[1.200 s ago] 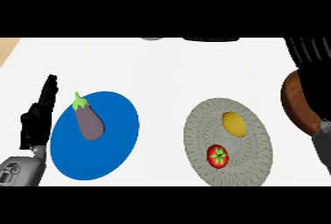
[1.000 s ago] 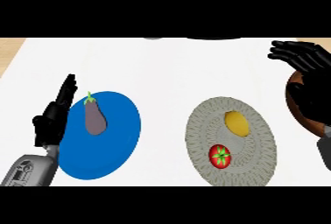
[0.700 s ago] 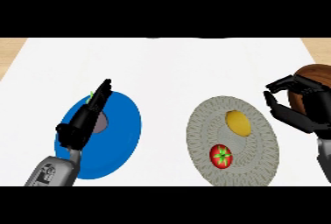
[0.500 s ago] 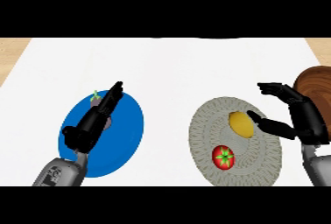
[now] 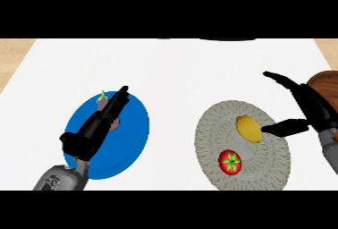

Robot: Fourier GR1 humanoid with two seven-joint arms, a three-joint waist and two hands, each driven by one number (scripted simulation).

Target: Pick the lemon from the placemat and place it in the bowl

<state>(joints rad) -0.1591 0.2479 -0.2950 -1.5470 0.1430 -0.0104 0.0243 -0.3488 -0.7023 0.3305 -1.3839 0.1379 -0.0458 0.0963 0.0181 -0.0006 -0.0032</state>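
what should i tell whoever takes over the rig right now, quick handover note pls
Right hand: open, thumb tip at the lemon, nothing held.
Left hand: open, fingers straight, over the eggplant on the blue plate.
Lemon lies on the grey placemat beside a tomato.
Bowl is at the right edge, partly behind the right arm.
Done: right hand is at the lemon.
Left: grasp, lift, place in bowl.

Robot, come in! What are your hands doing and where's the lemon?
Right hand open beside lemon. Lemon on grey placemat, not gripped. Left hand open over blue plate. Tomato nearby.
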